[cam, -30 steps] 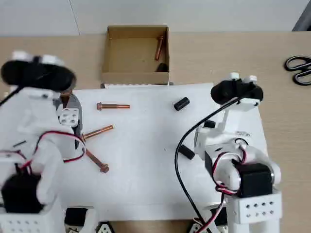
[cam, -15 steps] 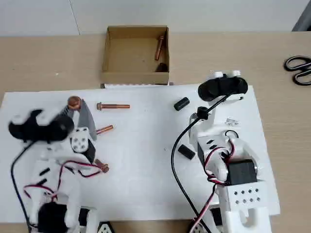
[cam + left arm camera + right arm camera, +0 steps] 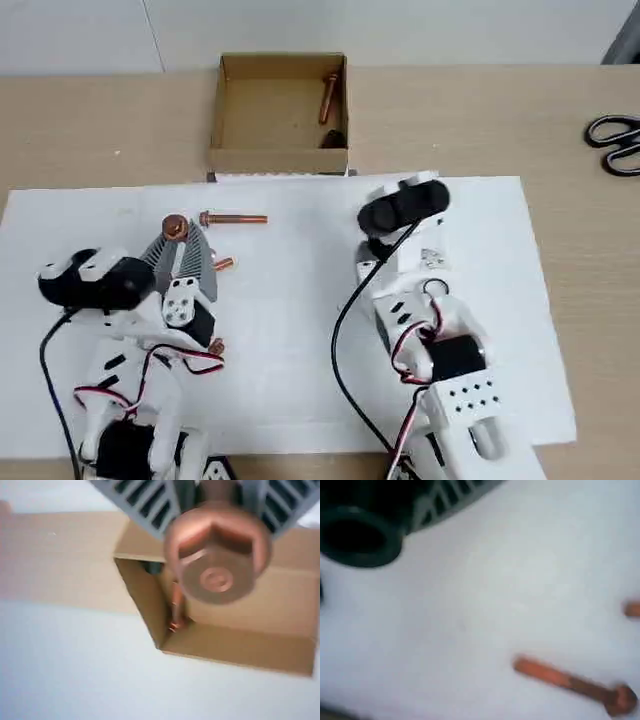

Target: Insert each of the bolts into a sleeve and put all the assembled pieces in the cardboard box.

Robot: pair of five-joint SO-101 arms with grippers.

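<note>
Clamping the held bolt [image 3: 217,555] by its shank, the fingers [image 3: 132,500] of the left gripper [image 3: 179,243] stand narrow on either side of it, with the flanged head poking out past their tips. This gripper hangs over the white paper sheet [image 3: 300,330] toward the table's left edge, facing the cardboard box [image 3: 232,115] beyond the sheet. Just beside it, on the side toward the far edge, a second bolt [image 3: 232,218] lies flat on the sheet. The end of a third bolt [image 3: 223,264] shows from under the gripper. The head of a fourth bolt [image 3: 213,347] shows closer to the near edge, its shank hidden by the left arm. The right gripper [image 3: 407,515] is over the middle of the sheet, right next to a black sleeve [image 3: 359,536] whose open bore faces that arm's wrist camera; whether it grips the sleeve cannot be told. The cardboard box stands open on the table [image 3: 480,120] close to the far edge, just past the sheet's far border. It holds a boxed bolt [image 3: 328,98] along its right wall and a dark piece [image 3: 335,140] in its near right corner. A pair of scissors [image 3: 614,143] lies at the table's right edge.
</note>
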